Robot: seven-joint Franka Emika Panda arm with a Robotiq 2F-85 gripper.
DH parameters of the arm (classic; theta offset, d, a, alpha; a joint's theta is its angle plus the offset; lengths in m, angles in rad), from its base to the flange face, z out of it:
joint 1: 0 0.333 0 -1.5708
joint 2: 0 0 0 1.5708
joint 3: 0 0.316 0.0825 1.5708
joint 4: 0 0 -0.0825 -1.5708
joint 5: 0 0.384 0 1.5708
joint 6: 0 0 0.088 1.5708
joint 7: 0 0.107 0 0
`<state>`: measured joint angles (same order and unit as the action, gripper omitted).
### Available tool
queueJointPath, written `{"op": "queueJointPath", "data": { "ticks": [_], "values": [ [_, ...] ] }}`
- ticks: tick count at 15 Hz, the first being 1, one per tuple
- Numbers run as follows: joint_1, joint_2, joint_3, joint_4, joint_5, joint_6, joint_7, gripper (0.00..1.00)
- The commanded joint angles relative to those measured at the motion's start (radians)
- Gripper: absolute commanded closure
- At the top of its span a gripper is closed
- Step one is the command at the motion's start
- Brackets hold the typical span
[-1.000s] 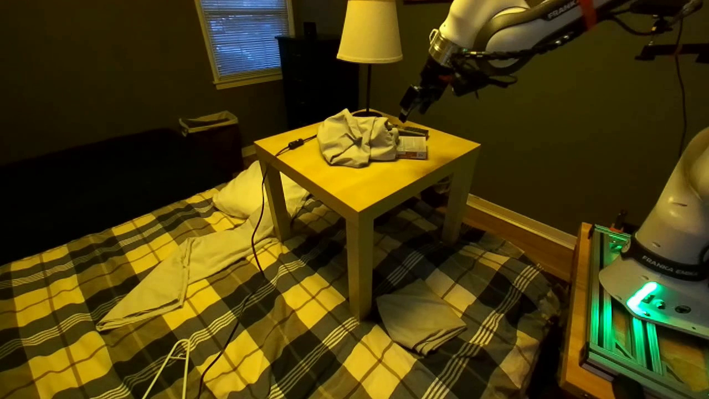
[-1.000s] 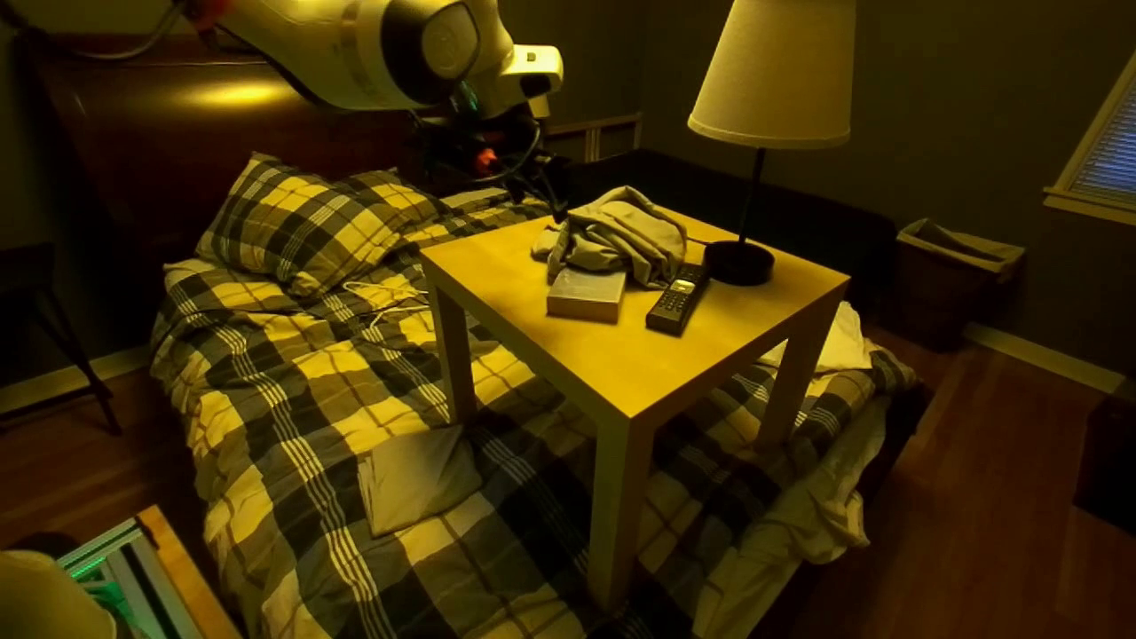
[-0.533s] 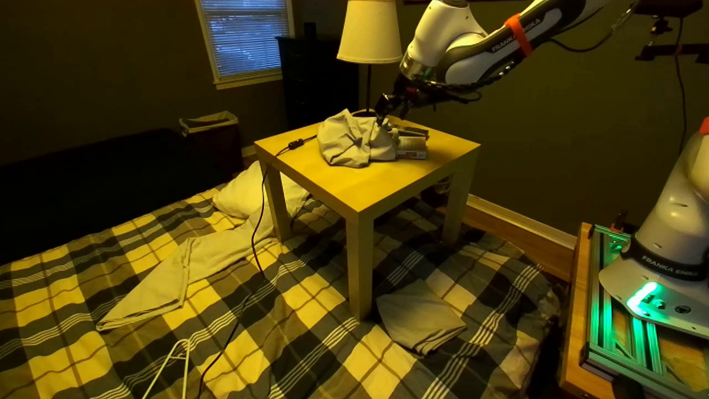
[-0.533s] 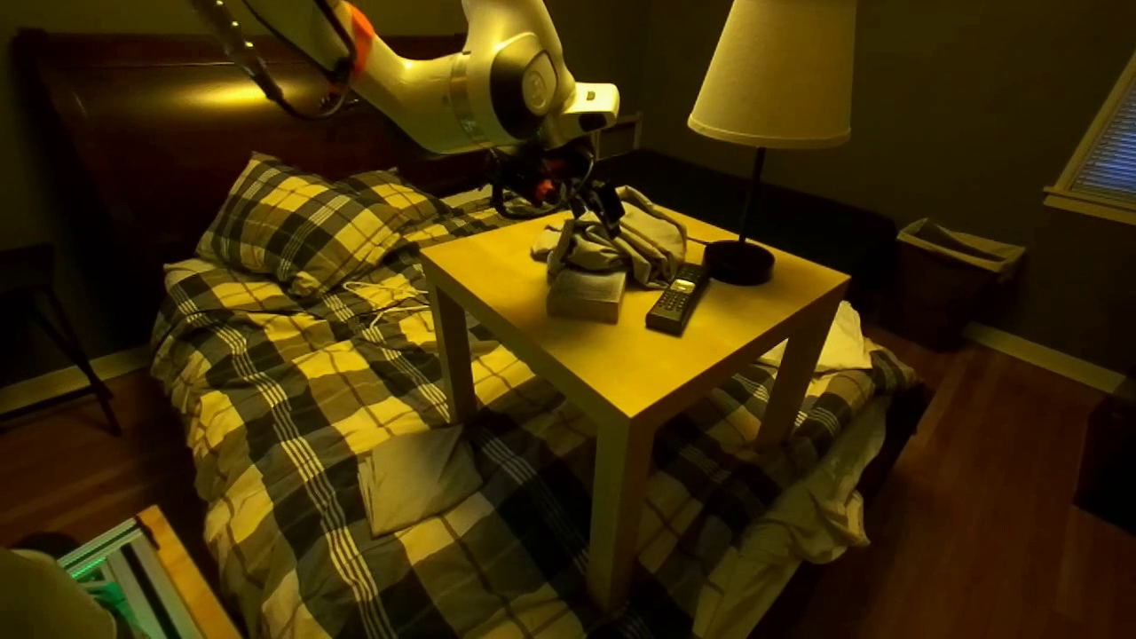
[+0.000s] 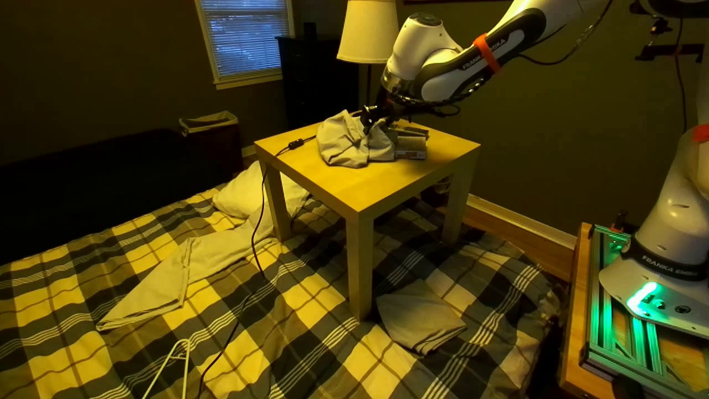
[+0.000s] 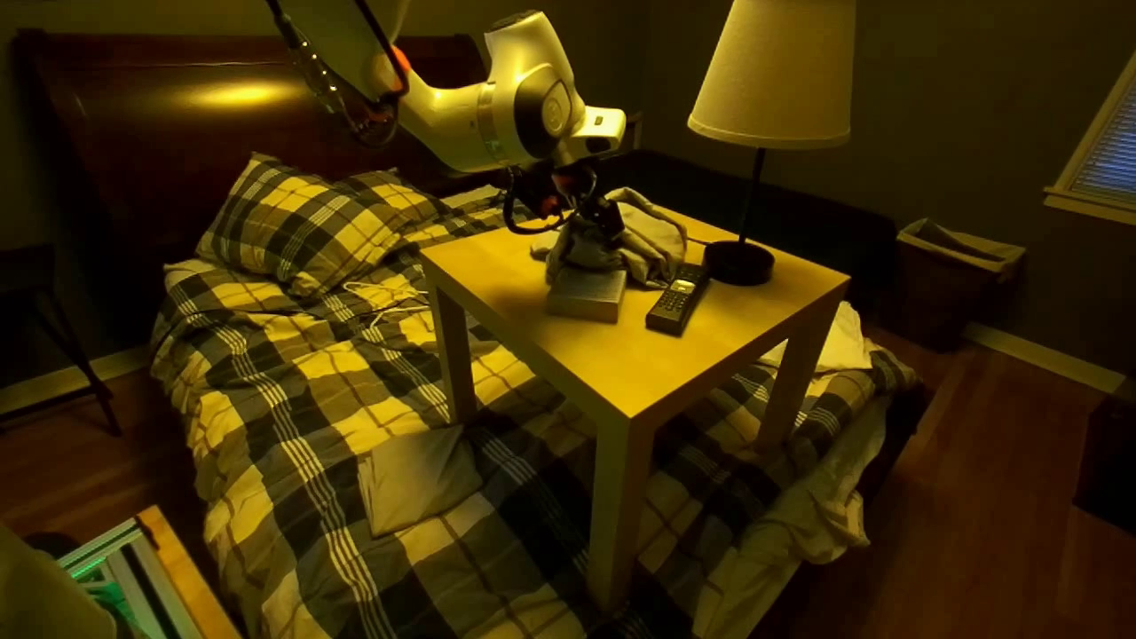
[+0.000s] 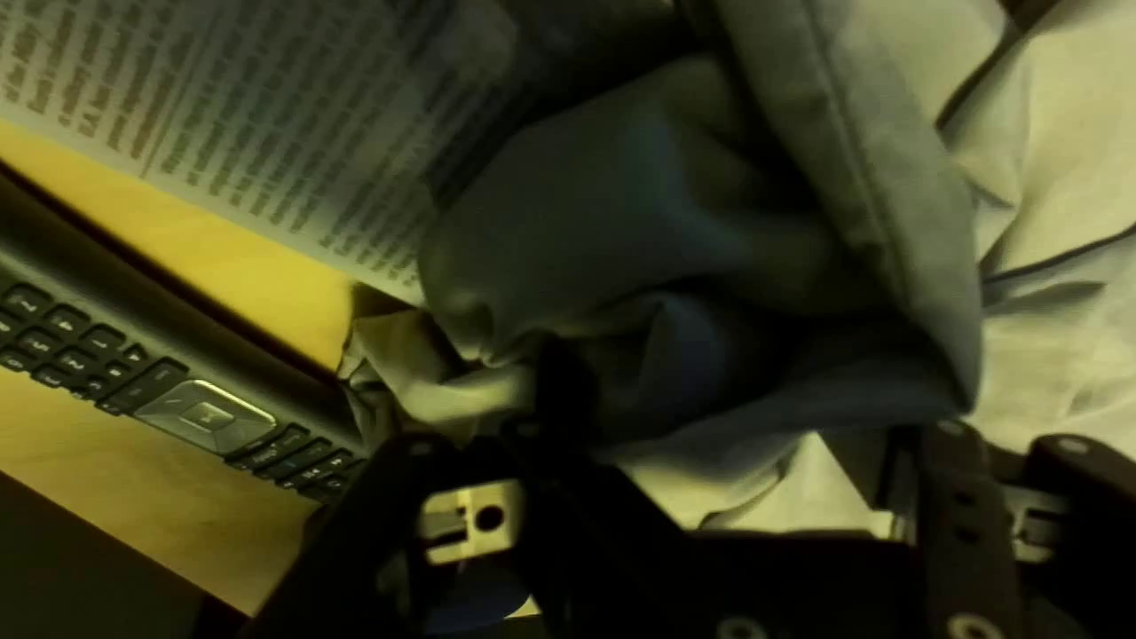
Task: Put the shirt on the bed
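Observation:
A crumpled grey shirt (image 5: 339,143) lies on a small square table that stands on the plaid bed (image 5: 316,302). The shirt (image 6: 655,235) and the bed (image 6: 293,382) show in both exterior views. My gripper (image 5: 368,123) is down at the shirt from above, pointing into its folds. In the wrist view the gripper (image 7: 741,422) has its fingers wide apart, with folds of the shirt (image 7: 887,169) between and in front of them. The right fingertip is partly hidden by cloth. The tips are hard to see in the exterior views.
The table (image 6: 639,377) also bears a book-like box (image 6: 586,300), a black keypad handset (image 6: 679,302) and a lamp (image 6: 741,262), close to the shirt. A cord (image 5: 253,233) hangs off the table. A folded cloth (image 5: 418,318), a long pale cloth (image 5: 213,257) and a hanger (image 5: 186,366) lie on the bed.
The arm has come in over the table and lowered, so the gripper has gone from beside the shirt to down in its folds. The shirt shows little movement.

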<state>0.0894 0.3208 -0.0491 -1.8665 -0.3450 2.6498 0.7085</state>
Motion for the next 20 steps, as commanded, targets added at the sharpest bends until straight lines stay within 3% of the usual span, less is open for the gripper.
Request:
{"op": "queueJointPath", "data": {
  "ticks": [1,6,7,14,20],
  "values": [
    [0.047,0.023,-0.03,0.027,0.024,0.0,0.015,0.58],
    [0.061,-0.018,-0.013,0.011,0.077,-0.025,-0.007,0.96],
    [0.061,-0.027,-0.007,0.005,0.098,-0.028,-0.01,1.0],
    [0.068,-0.125,0.041,-0.017,0.21,-0.031,-0.051,0.99],
    [0.083,-0.223,0.145,-0.029,0.327,0.03,-0.217,0.99]
  ]
}}
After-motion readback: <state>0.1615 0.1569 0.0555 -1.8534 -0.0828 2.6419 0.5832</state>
